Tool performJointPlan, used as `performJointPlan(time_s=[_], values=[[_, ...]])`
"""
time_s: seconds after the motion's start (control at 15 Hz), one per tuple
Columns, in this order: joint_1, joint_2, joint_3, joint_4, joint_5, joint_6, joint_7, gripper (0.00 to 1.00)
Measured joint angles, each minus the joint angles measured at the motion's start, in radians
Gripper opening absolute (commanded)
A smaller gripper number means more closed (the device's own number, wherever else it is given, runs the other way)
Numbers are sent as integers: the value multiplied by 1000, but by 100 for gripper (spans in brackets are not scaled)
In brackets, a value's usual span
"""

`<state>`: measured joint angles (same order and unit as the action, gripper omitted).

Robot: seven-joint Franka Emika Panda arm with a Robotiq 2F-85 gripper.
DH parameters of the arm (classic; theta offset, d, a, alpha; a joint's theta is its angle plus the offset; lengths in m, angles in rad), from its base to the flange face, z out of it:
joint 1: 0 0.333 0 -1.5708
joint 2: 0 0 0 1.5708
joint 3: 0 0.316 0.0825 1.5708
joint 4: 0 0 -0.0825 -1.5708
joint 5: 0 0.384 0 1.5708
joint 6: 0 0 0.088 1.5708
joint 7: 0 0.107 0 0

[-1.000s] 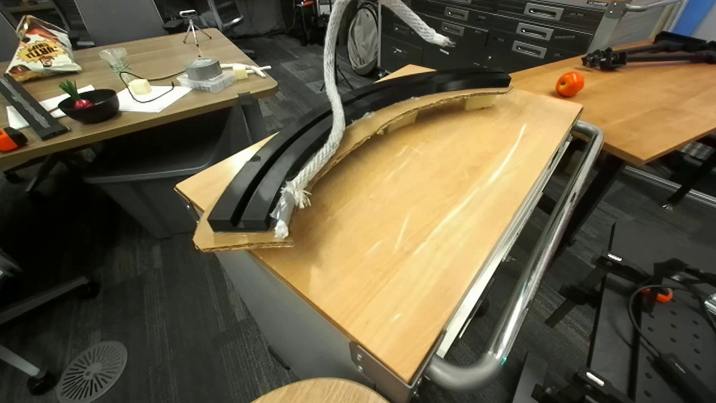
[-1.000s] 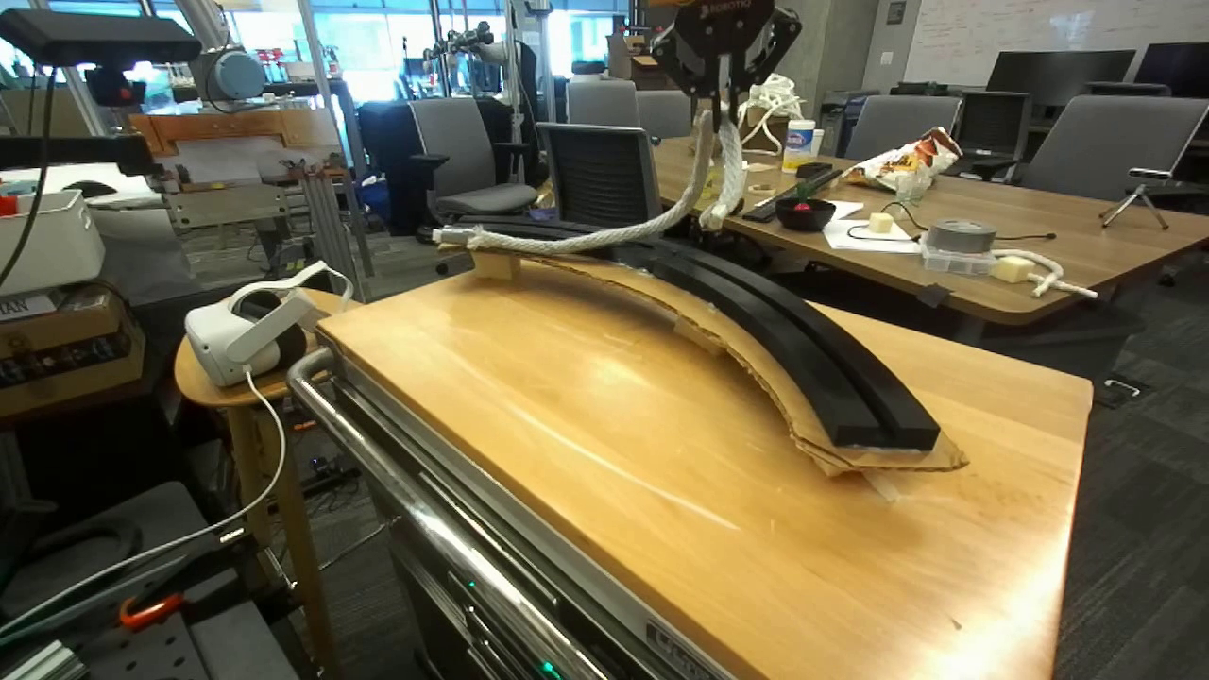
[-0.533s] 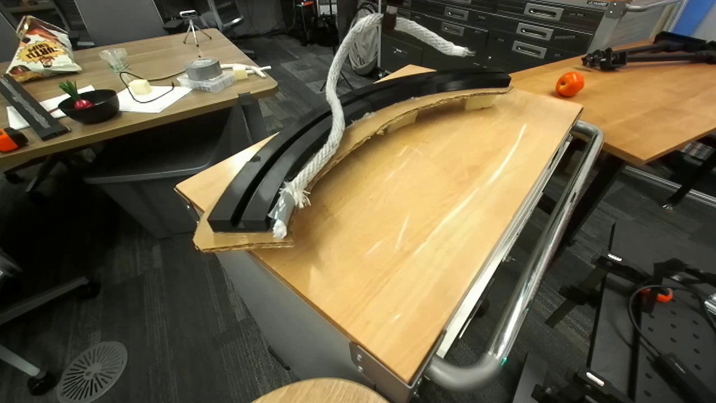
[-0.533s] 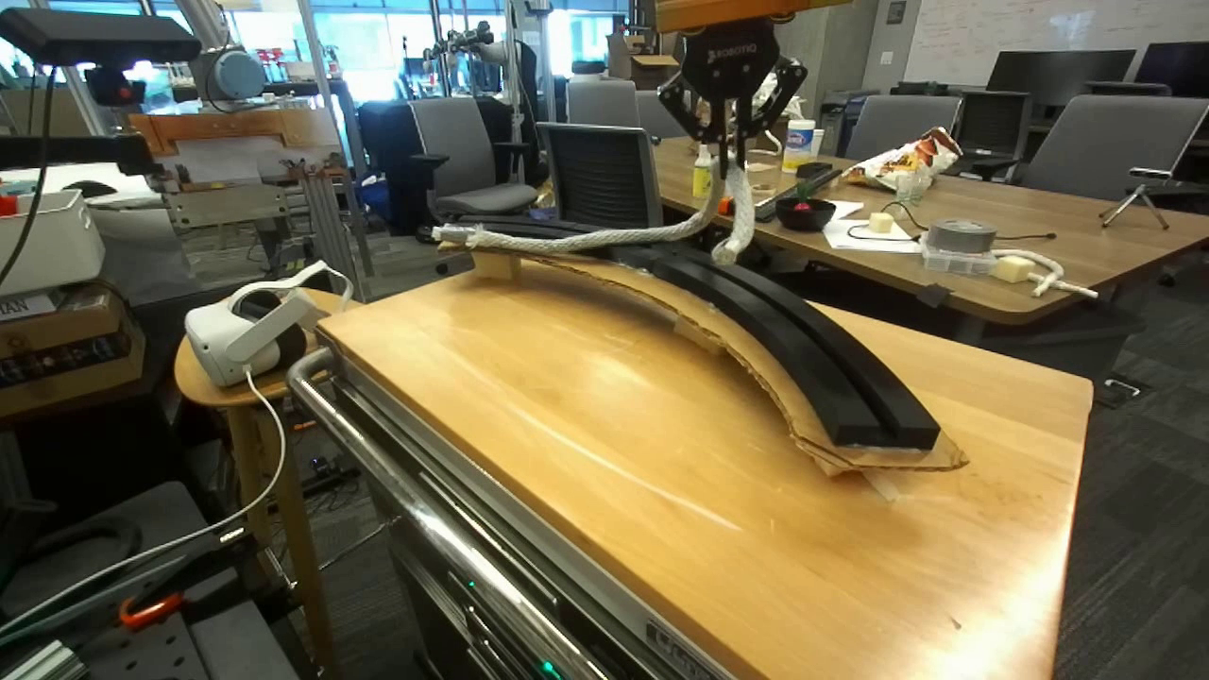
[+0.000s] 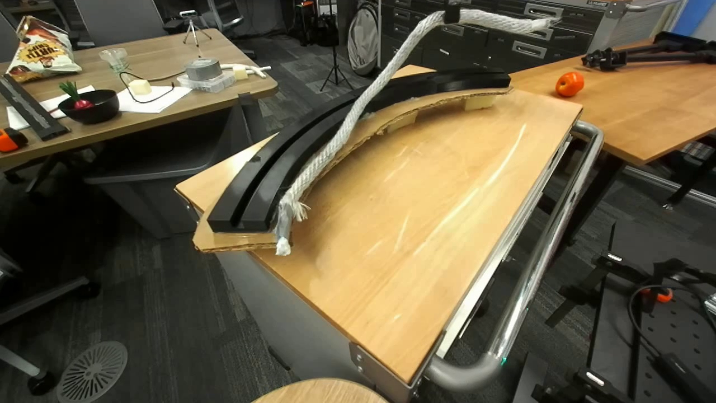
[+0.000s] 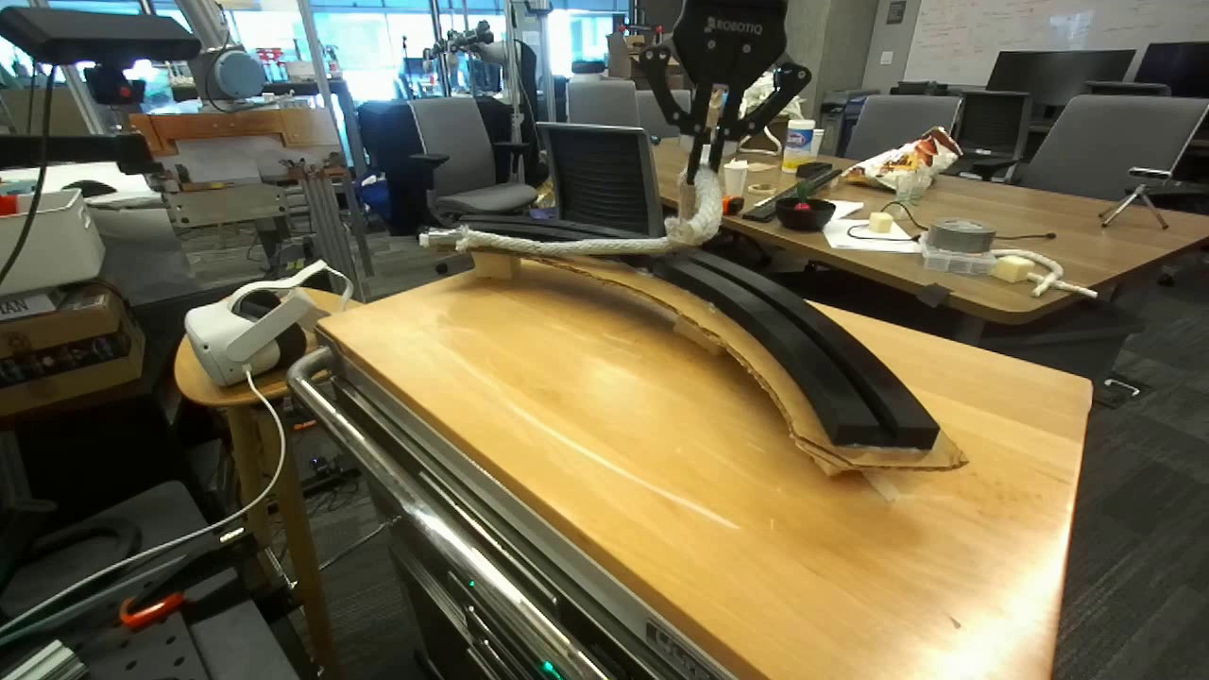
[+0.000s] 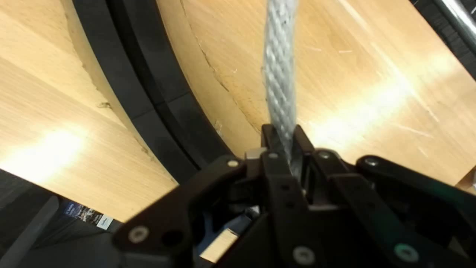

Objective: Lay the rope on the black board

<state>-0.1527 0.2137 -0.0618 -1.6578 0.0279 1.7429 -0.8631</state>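
Gripper (image 7: 285,138) clenched on the rope (image 5: 369,95); the wrist view shows the cord pinched in its jaws, held higher than the black board (image 6: 793,331). In an exterior view the taped end (image 5: 284,221) lies low at near left, along the arc's inner edge by the cardboard (image 5: 240,242); from there the cord climbs far and right to the grasp, and the frayed tail (image 5: 523,24) juts right beyond it, in the air. Step in hand, as judged: bringing the raised stretch along the strip, laying only partly done. Next move probably calls for following the curve towards the arc's other end, lowering cord onto the ridges, then letting go. Hard to make out: whether the low stretch bears on the board or only on the cardboard, and whether the grasp stands straight over the strip. In an exterior view only a fingertip (image 5: 451,14) shows, the rest cut off at the top. In an exterior view the bend (image 6: 697,229) below the grasp is foreshortened, so tail and carried part blend. Gripper hides the remaining rope in the wrist view.
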Motion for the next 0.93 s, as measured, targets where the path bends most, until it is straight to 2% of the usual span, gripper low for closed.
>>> performJointPlan(time_s=[0.27, 0.53, 0.93], values=[[-5, 36, 6, 16, -3, -3, -35, 3], [8, 89, 40, 50, 0, 44, -53, 3], [12, 103, 52, 116, -10, 80, -56, 3]])
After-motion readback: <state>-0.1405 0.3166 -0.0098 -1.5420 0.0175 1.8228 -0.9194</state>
